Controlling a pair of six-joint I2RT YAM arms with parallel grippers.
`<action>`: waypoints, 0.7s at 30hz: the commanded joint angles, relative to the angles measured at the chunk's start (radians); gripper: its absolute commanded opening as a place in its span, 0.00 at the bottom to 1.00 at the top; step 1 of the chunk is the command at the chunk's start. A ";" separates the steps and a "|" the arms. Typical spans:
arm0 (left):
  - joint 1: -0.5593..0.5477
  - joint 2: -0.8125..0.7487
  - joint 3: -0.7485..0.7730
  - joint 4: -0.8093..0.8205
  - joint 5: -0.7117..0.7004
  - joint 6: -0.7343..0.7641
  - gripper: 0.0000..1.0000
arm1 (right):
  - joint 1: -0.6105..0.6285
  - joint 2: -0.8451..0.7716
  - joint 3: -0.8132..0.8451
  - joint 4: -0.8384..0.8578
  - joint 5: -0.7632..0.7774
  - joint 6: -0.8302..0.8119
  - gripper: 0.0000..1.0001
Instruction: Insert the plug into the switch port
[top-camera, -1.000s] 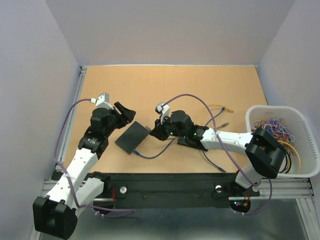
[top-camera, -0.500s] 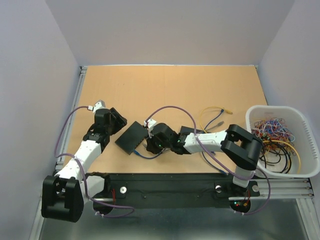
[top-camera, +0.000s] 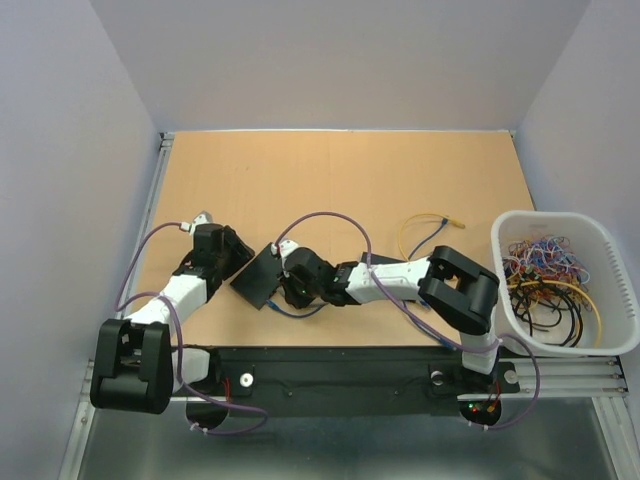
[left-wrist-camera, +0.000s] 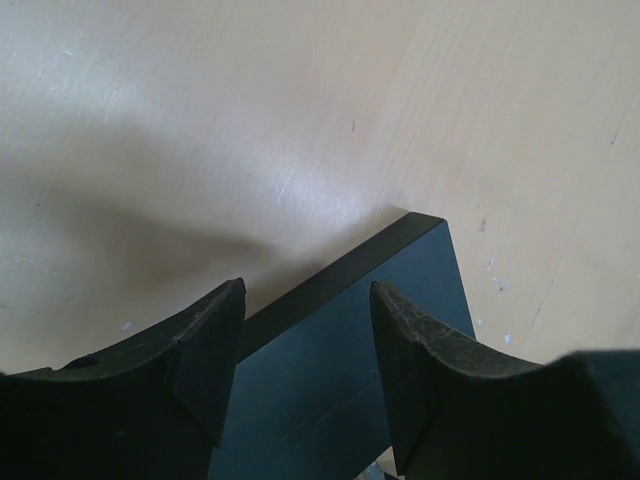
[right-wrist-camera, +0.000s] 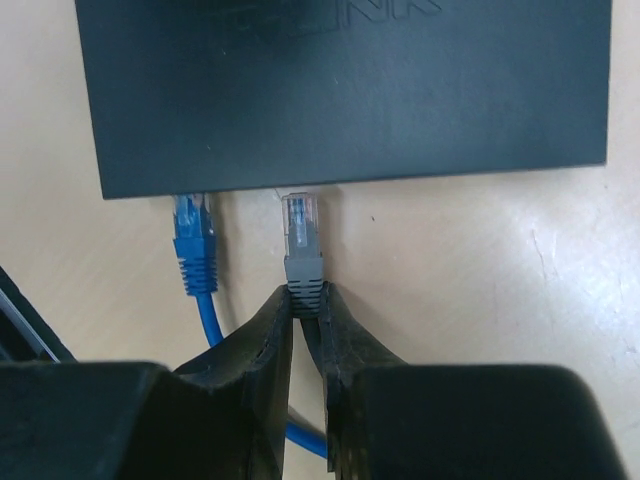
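Clear-tipped grey plug (right-wrist-camera: 303, 245) facing the flat black switch (right-wrist-camera: 340, 90), tip just short of its edge.

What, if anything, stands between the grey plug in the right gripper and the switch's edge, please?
Nothing visible does. In the right wrist view, the grey plug, pinched by the right gripper, points at the black switch across a narrow strip of bare table. The blue plug lies beside it, off its line.
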 joint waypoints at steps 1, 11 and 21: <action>0.007 0.004 -0.007 0.066 0.015 0.004 0.63 | 0.021 0.033 0.058 -0.062 0.033 0.018 0.01; 0.007 0.033 -0.024 0.097 0.044 0.011 0.69 | 0.033 0.076 0.126 -0.112 0.087 0.033 0.00; 0.006 0.125 -0.036 0.166 0.156 0.015 0.64 | 0.033 0.117 0.221 -0.215 0.202 0.069 0.00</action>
